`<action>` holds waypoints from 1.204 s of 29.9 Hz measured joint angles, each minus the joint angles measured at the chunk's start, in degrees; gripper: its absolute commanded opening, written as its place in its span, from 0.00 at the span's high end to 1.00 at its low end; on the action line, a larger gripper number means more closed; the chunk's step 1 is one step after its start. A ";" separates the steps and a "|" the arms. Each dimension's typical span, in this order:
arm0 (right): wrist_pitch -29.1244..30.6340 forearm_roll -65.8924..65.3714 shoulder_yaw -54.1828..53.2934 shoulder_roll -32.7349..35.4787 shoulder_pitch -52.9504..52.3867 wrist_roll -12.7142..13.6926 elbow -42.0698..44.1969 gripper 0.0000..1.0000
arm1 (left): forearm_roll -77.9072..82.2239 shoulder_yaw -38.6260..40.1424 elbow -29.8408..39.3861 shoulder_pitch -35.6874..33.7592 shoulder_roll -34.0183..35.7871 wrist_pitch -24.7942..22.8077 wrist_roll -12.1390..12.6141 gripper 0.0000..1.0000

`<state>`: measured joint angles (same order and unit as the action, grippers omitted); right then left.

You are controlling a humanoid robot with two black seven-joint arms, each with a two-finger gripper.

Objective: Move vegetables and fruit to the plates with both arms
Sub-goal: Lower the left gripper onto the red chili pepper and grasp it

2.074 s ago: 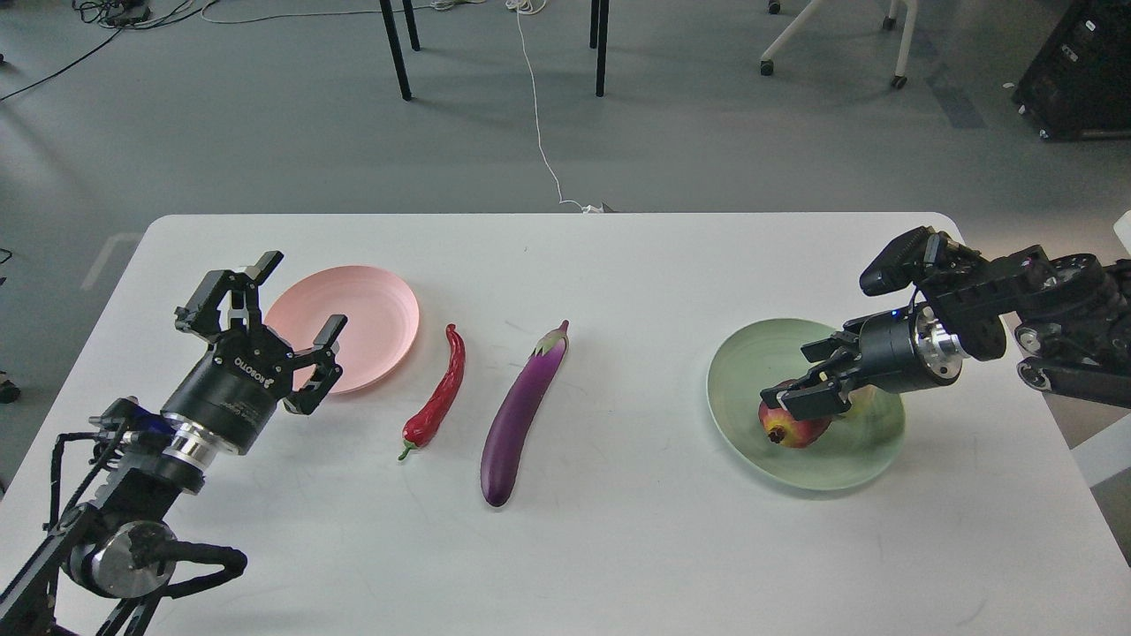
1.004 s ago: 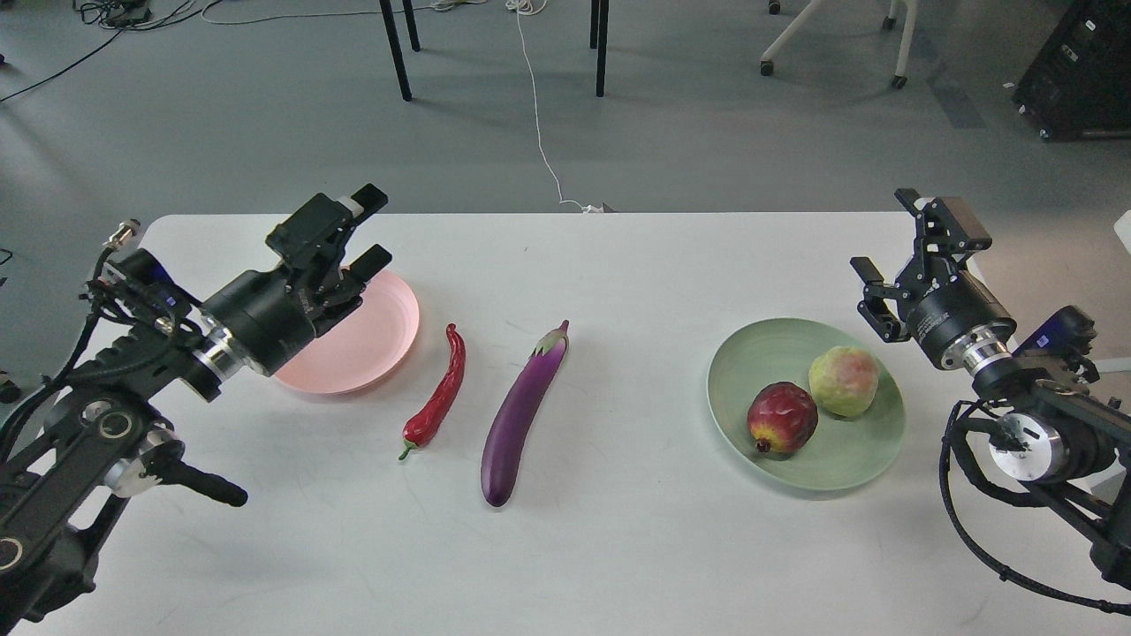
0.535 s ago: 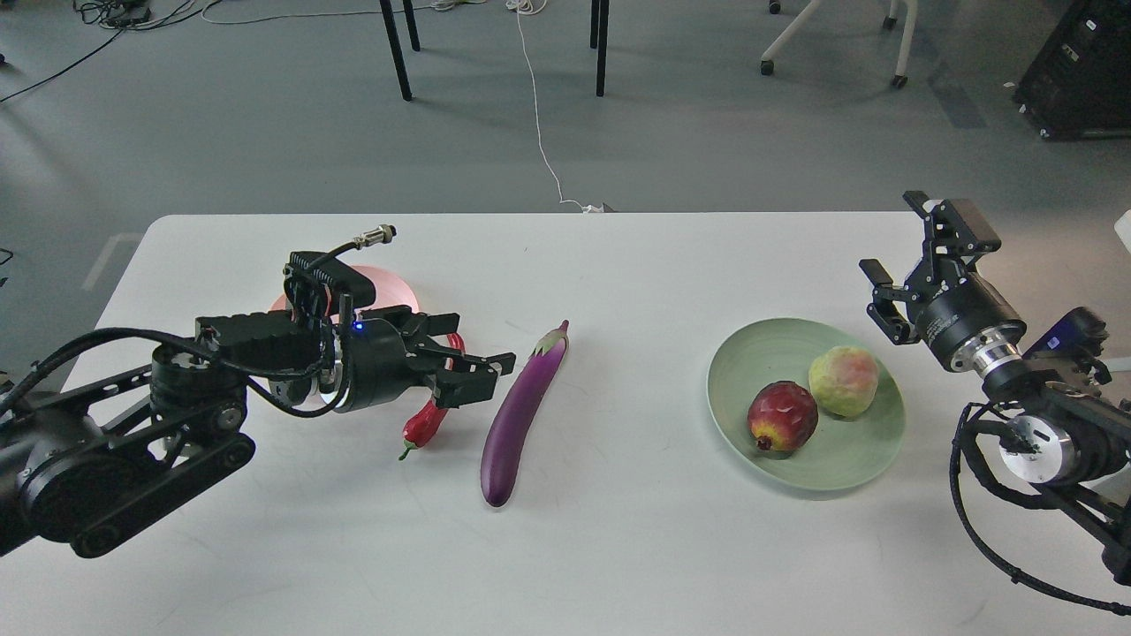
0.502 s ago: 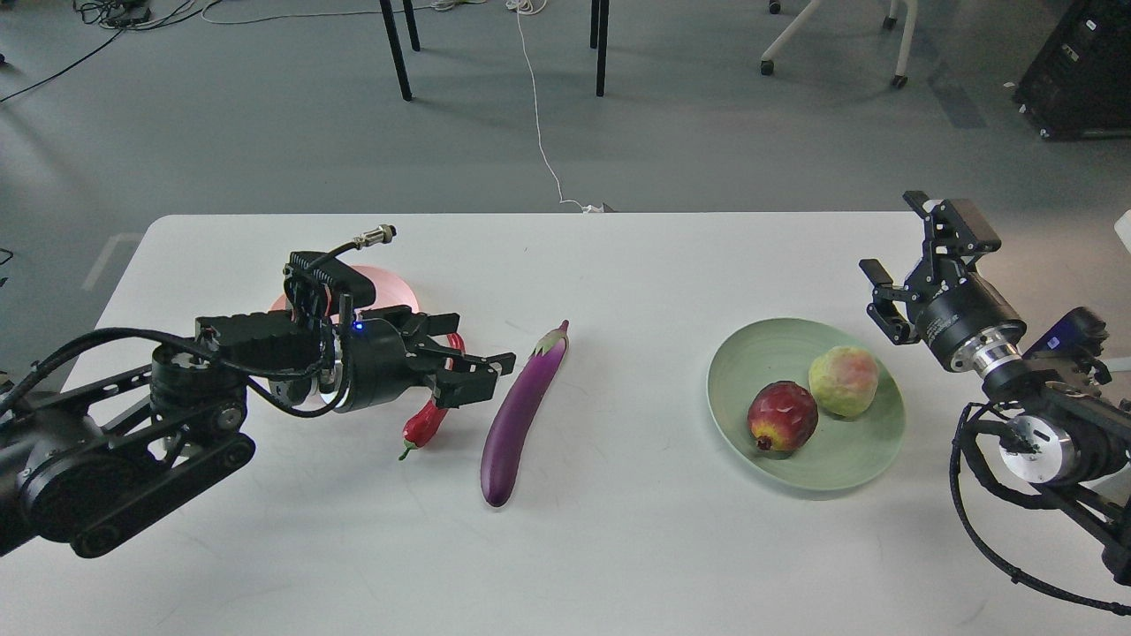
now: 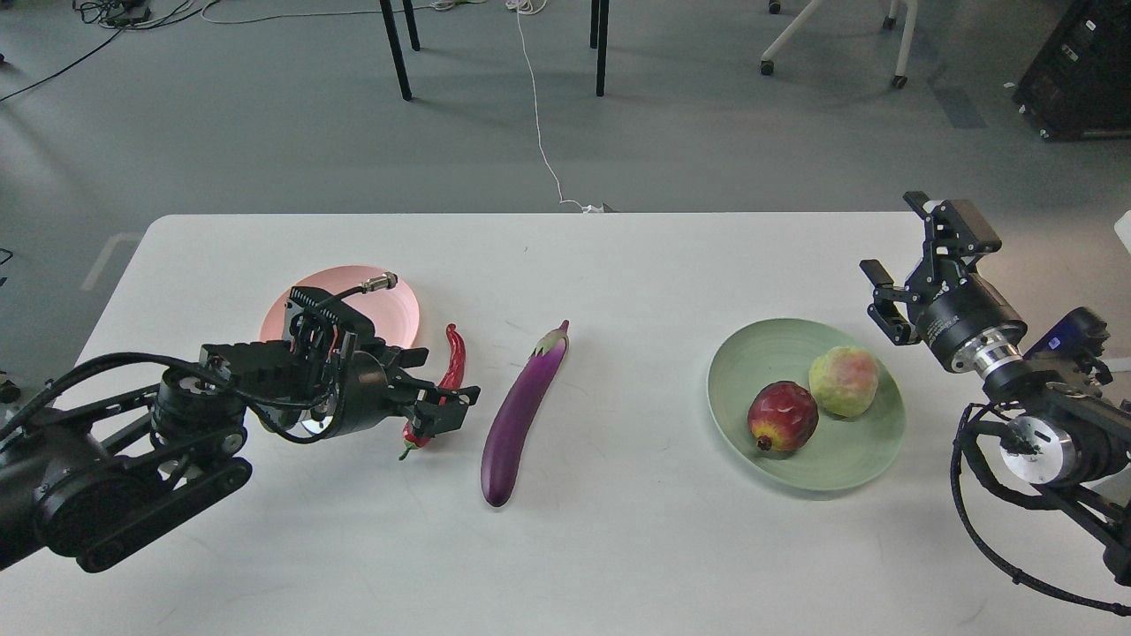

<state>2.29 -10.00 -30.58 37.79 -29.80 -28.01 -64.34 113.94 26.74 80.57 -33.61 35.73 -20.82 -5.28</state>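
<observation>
Likely a robotics lab or test room: a white table (image 5: 618, 548) stands on a bare grey floor (image 5: 265, 132) with loose cables (image 5: 539, 132), black table legs (image 5: 395, 49), a wheeled chair base (image 5: 835, 44) and dark equipment (image 5: 1082, 71).

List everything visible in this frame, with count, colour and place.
chili pepper: 1, red, on table right of pink plate
eggplant: 1, purple, table centre
pink plate: 1, pale pink, left, no food visible
green plate: 1, pale green, right
red fruit: 1, on green plate
yellow-green fruit: 1, on green plate
table: 1, white
left gripper: black, fingers open at chili pepper
right gripper: black, open, raised beside green plate
</observation>
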 measured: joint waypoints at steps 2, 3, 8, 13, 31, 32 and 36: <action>0.00 -0.01 0.00 0.00 0.00 0.00 0.00 0.01 | 0.04 -0.24 -0.46 0.43 0.14 -0.01 0.00 0.17; 0.00 -0.01 0.00 0.00 0.00 0.00 0.00 0.01 | 0.04 -0.33 -0.58 0.56 0.20 -0.01 0.00 0.18; 0.00 -0.02 0.00 0.00 0.00 0.00 0.00 0.01 | 0.05 -0.45 -0.76 1.87 0.23 -0.03 -0.06 0.27; 0.00 -0.02 0.00 0.00 0.00 0.00 0.00 0.01 | 0.05 -0.44 -0.93 2.35 0.09 -0.19 -0.08 0.36; -0.01 -0.02 -0.09 0.00 0.32 0.00 -0.01 0.01 | 0.14 -0.45 -1.99 3.70 -0.03 -0.36 -0.06 0.41; -0.01 -0.02 -0.09 0.00 0.34 0.00 -0.02 0.01 | 0.14 -0.46 -1.99 3.90 -0.04 -0.36 -0.07 0.41; -0.01 -0.02 -0.09 0.00 0.36 0.00 -0.09 0.01 | 0.15 -0.46 -2.00 4.23 -0.04 -0.37 -0.08 0.54</action>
<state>2.28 -10.02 -30.68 37.79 -29.43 -28.01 -64.43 114.10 26.28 78.57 -29.39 35.69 -21.20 -5.36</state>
